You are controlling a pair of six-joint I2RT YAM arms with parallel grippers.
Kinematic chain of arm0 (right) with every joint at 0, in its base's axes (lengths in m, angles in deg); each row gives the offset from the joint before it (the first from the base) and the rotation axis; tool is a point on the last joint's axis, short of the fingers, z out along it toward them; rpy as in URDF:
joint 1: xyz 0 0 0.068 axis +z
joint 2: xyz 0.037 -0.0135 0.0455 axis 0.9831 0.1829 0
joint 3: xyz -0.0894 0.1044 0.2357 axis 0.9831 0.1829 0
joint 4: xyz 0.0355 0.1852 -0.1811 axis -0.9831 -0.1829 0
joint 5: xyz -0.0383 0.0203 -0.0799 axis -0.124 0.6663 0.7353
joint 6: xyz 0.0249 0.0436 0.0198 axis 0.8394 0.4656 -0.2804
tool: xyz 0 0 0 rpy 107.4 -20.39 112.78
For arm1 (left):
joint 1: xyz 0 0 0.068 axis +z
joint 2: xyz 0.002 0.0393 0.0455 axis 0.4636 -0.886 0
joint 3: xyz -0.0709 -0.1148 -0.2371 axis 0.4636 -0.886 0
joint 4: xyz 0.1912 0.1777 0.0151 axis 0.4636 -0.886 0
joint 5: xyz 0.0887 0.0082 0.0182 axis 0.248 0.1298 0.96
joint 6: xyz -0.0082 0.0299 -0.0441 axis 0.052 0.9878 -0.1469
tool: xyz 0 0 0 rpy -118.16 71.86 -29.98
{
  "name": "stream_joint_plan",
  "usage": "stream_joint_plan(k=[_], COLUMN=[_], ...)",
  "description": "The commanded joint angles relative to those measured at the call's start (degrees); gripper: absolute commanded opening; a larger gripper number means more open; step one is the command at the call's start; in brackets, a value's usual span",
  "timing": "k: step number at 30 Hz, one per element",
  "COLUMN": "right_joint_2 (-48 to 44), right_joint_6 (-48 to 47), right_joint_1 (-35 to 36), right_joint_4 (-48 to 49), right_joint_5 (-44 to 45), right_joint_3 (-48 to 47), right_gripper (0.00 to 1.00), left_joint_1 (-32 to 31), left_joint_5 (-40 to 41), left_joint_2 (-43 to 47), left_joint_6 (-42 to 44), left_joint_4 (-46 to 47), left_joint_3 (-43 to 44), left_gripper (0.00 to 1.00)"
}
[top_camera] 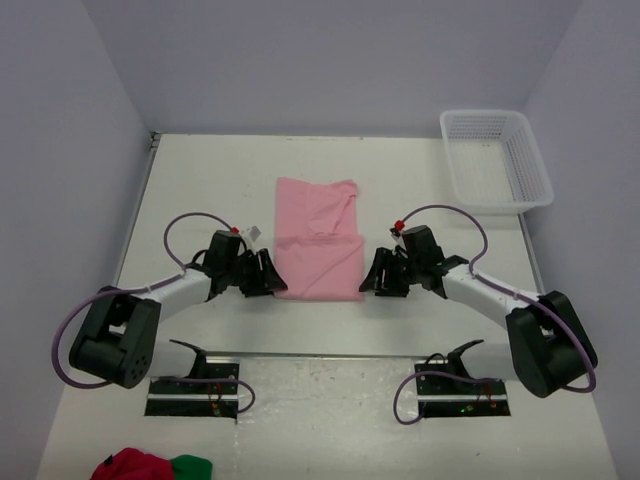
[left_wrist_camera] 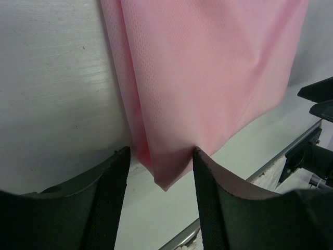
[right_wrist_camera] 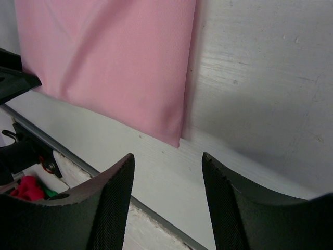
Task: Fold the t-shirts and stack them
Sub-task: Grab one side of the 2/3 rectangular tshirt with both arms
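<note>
Left hand [left_wrist_camera: 158, 153] and right hand [right_wrist_camera: 167, 156] lie open and empty, a pink t-shirt [top_camera: 318, 240] corner just ahead of each, probably ready to pinch.

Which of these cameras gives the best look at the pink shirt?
The top view: it shows the whole folded pink shirt. The left wrist view catches only its near part, with both near corners, and so does the right wrist view.

T-shirt [top_camera: 318, 240] on table [top_camera: 200, 180]; basket [top_camera: 497, 158] right-rear
</note>
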Motion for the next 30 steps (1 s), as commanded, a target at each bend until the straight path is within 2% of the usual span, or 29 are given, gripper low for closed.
stream_joint_plan(k=[1,9,14,15,17,22,30], right_joint_2=[0.5,3.4,3.5,3.1,3.0,2.7,5.0], right_joint_6=[0.6,1.0,1.4,1.3,1.0,0.9,1.3], right_joint_1=[-0.2,-0.1,-0.2,-0.1,-0.2,-0.2,-0.1], right_joint_4=[1.4,2.3,2.9,2.7,2.0,1.3,3.3], right_joint_5=[2.0,2.5,1.9,1.9,2.1,2.7,1.7], right_joint_3=[-0.4,-0.7,-0.4,-0.4,-0.8,-0.8,-0.4], right_gripper=[0.57,0.58,0.58,0.58,0.58,0.58,0.61], left_joint_1=[0.4,0.4,0.4,0.4,0.4,0.4,0.4], left_joint_5=[1.4,0.4,0.6,0.2,-0.8,-2.1,-2.7], left_joint_2=[0.3,3.1,1.1,0.1,-0.9,-3.5,-2.6], left_joint_6=[2.3,1.1,1.2,1.1,0.5,0.2,0.7], left_joint_4=[-4.1,-4.1,-2.2,-0.9,0.5,2.5,2.5], left_joint_3=[-2.2,-3.8,-4.7,-4.8,-5.0,-4.5,-4.7], left_gripper=[0.54,0.47,0.44,0.36,0.29,0.00,0.00])
